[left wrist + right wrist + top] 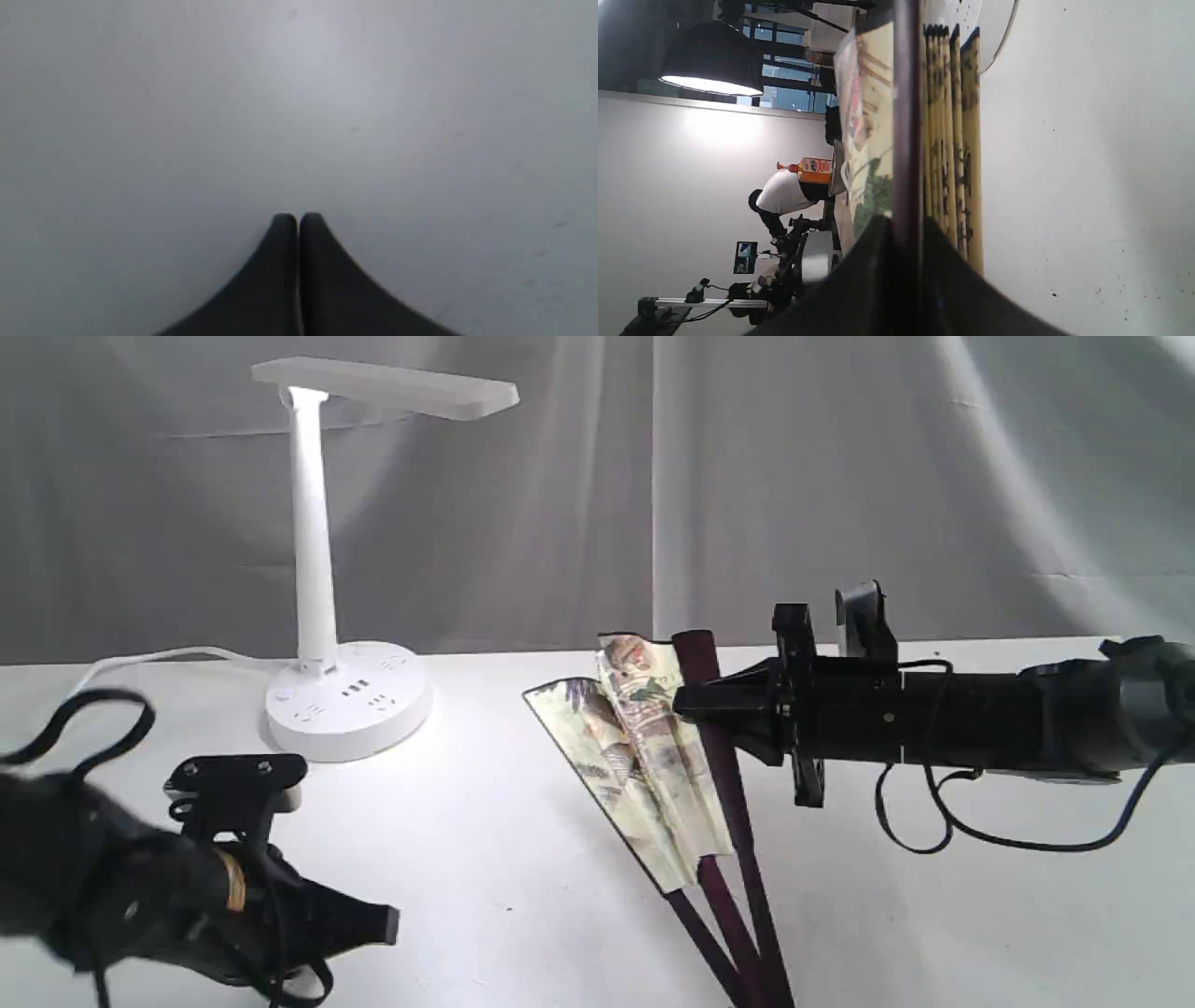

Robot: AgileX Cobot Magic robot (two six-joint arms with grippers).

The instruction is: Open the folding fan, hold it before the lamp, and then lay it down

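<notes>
Pinching the maroon guard (696, 658) of the partly spread cream pleated paper fan (644, 756) in the right jaws over the middle of the worktop (485, 868), long axis running near-to-far, white plastic desk lamp (316, 569) standing toward the far left corner, left jaws pressed together.

There is one pleated cream paper folding fan (644, 756) with dark maroon wooden ribs. One white plastic desk lamp (313, 569). Two black grippers: the left gripper (387, 924) and the right gripper (686, 702). One white table (485, 859).
</notes>
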